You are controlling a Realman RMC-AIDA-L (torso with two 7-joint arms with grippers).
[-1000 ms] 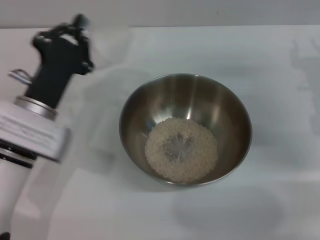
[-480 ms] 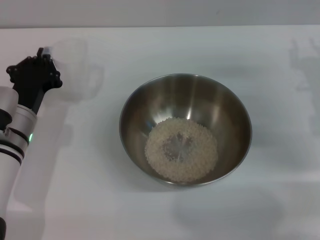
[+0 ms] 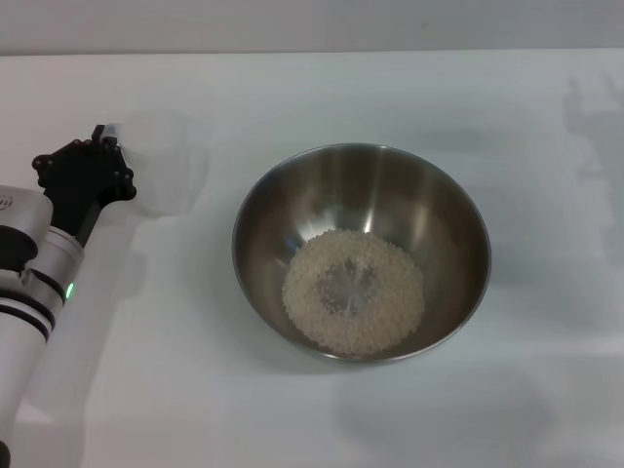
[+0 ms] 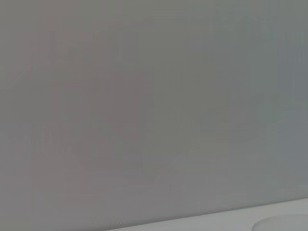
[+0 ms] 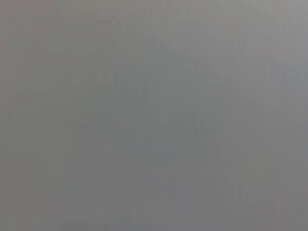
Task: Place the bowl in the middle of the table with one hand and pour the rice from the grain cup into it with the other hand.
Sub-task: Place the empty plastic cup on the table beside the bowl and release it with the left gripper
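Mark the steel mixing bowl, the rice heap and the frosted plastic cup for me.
Round stainless-steel mixing bowl (image 3: 444, 210), head view, bare inner wall.
Pale off-white rice (image 3: 390, 302), head view, right part of heap.
Small translucent frosted plastic grain cup (image 3: 166, 166), head view, its side wall.

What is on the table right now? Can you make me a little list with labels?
bowl: shiny metal bowl in the middle of the table
rice: pale heap on the bowl's bottom
cup: see-through plastic cup, to the bowl's left, looks empty
left gripper: right at the cup; grip unclear
right gripper: not in view
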